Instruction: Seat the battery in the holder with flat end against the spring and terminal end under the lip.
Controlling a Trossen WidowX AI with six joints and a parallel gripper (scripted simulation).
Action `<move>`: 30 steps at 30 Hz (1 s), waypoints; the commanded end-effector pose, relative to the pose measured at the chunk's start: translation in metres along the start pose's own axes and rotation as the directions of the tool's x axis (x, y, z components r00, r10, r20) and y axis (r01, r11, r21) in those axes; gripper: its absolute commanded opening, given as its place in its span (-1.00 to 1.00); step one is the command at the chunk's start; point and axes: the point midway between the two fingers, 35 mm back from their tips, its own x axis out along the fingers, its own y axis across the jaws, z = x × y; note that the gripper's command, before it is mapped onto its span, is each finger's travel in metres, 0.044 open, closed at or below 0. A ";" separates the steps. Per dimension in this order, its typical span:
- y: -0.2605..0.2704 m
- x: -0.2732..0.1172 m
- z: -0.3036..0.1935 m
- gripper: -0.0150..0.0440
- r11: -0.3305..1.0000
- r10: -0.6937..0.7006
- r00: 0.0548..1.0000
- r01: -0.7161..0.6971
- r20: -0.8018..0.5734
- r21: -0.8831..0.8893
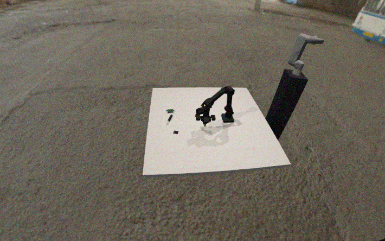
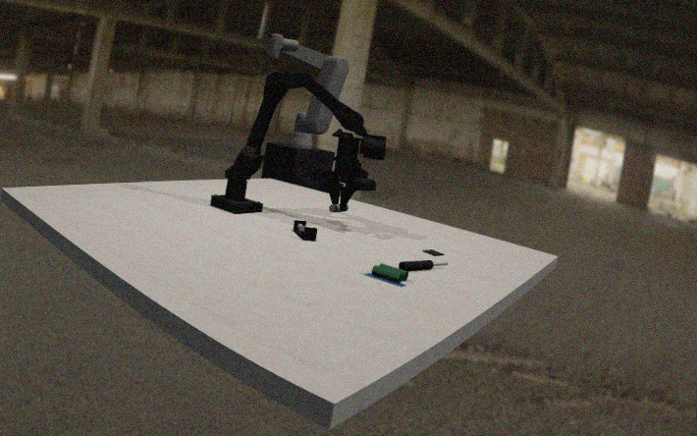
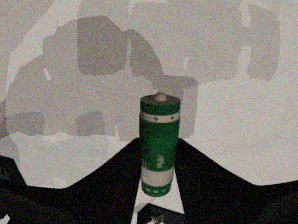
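Observation:
A green battery [image 2: 334, 207] [image 3: 160, 125] with pale bands is between the fingers of my gripper [image 2: 339, 206] [image 3: 157, 144], which is shut on it. In the wrist view its terminal end points to the top of the frame, and its banded lower end lies between the fingers. The battery is a little above the white table [image 1: 188, 164] [image 2: 178, 259]. The black holder [image 2: 305, 232] stands on the table in the exterior view, to the left of the gripper and nearer that camera, with a raised wall at each end. I cannot make it out in the top view or the wrist view.
A green cylindrical part on a blue strip [image 1: 169, 111] [image 2: 389, 272], a black-handled screwdriver [image 1: 169, 118] [image 2: 416, 265] and a small dark flat square [image 1: 175, 132] [image 2: 433, 252] lie on the table. A grey arm [image 1: 297, 50] [image 2: 332, 81] stands on a black pedestal [image 1: 286, 101] beyond the table edge.

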 end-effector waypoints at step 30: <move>-0.030 -0.030 -0.164 -0.27 -0.464 0.005 1.000 0.027 -0.027 0.885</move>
